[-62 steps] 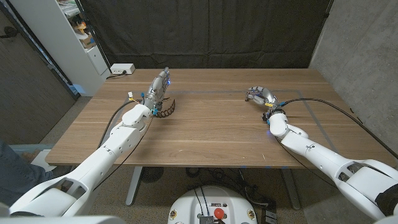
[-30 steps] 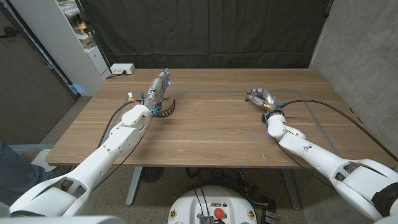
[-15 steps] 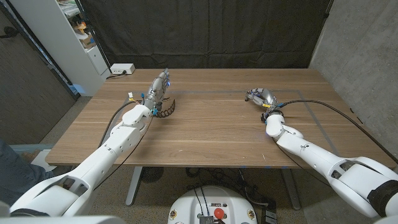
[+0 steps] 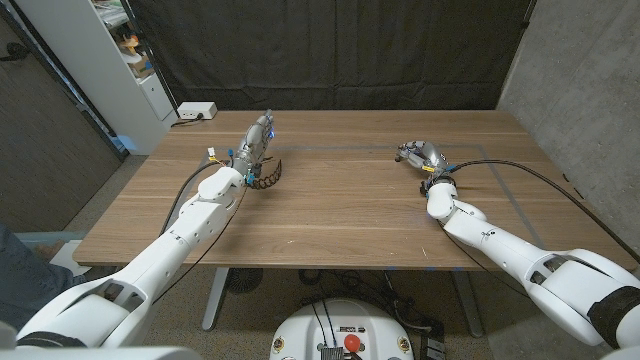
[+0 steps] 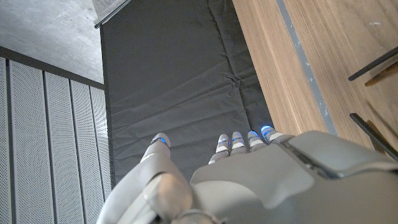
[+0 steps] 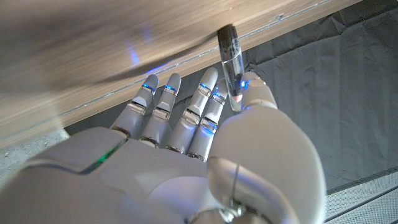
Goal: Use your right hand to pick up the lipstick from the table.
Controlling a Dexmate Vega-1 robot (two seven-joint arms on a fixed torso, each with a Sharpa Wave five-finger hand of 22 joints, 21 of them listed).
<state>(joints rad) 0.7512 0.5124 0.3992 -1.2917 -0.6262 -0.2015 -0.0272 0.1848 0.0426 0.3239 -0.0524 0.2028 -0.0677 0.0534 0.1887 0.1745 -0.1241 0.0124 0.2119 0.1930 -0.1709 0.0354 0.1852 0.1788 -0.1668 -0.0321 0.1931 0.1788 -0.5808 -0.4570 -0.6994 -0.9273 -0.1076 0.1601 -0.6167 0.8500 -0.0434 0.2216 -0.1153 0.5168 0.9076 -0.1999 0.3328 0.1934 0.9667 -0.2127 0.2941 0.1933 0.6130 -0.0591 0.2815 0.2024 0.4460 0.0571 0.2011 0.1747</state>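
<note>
The lipstick (image 6: 229, 62) is a dark slim tube, and in the right wrist view my right hand (image 6: 186, 130) pinches it between the thumb and a finger while the other fingers reach towards the table's far edge. In the head view my right hand (image 4: 422, 155) sits over the far right part of the wooden table (image 4: 330, 200), with the tube too small to make out there. My left hand (image 4: 258, 135) stands on its edge at the far left, fingers stretched out and holding nothing; its fingers (image 5: 239, 140) point at the dark curtain.
A white power box (image 4: 195, 110) lies at the table's far left corner, beside a white shelf (image 4: 130, 50). A black cable chain (image 4: 268, 178) curls by my left wrist. A black cable (image 4: 510, 165) runs across the table's right side. A person's leg (image 4: 25, 270) shows at bottom left.
My right forearm has crept slightly towards the table's middle while the hand keeps almost the same spot. The left arm has not moved.
</note>
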